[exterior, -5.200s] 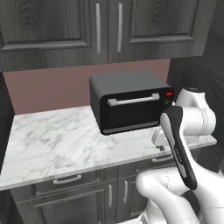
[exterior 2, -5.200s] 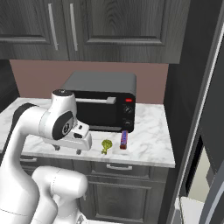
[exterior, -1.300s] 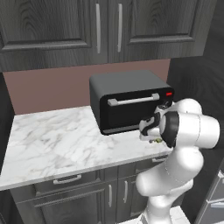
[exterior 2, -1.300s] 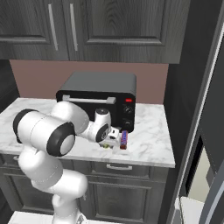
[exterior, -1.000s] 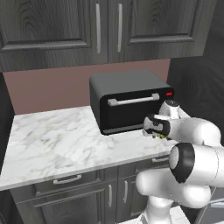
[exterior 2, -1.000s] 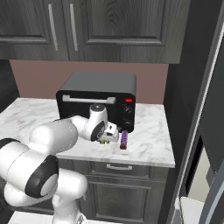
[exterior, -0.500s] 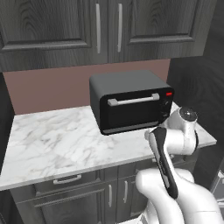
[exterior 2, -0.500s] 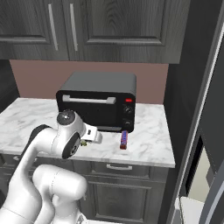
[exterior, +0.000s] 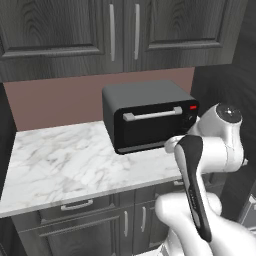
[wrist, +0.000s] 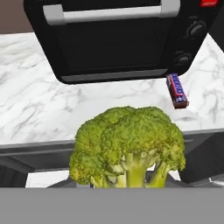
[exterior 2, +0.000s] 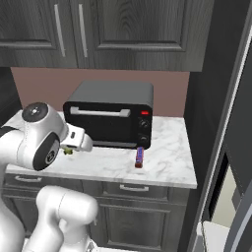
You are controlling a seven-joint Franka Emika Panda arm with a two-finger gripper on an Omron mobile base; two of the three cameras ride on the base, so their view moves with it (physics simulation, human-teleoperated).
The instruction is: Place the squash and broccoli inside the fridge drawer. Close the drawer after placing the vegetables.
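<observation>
The broccoli [wrist: 127, 144] is a knobbly green floret on a pale stem, large at the bottom centre of the hand view. It hides my fingertips. In the right base view my gripper [exterior 2: 69, 147] is shut on the broccoli [exterior 2: 67, 151], a small green speck held in the air in front of the counter, before the toaster oven. The squash is out of view. A white box-like corner [exterior 2: 215, 235] low inside the fridge at the far right may be the fridge drawer; I cannot tell.
A black toaster oven [exterior 2: 109, 114] stands on the marble counter [exterior 2: 167, 152] against the wall. A purple bar [exterior 2: 140, 157] lies in front of its right end. The dark fridge door edge [exterior 2: 235, 147] rises at the right. Dark cabinets hang overhead.
The broccoli has left its spot on the counter beside the purple bar. My gripper closed on it there and has since swung left with it, away from the bar.
</observation>
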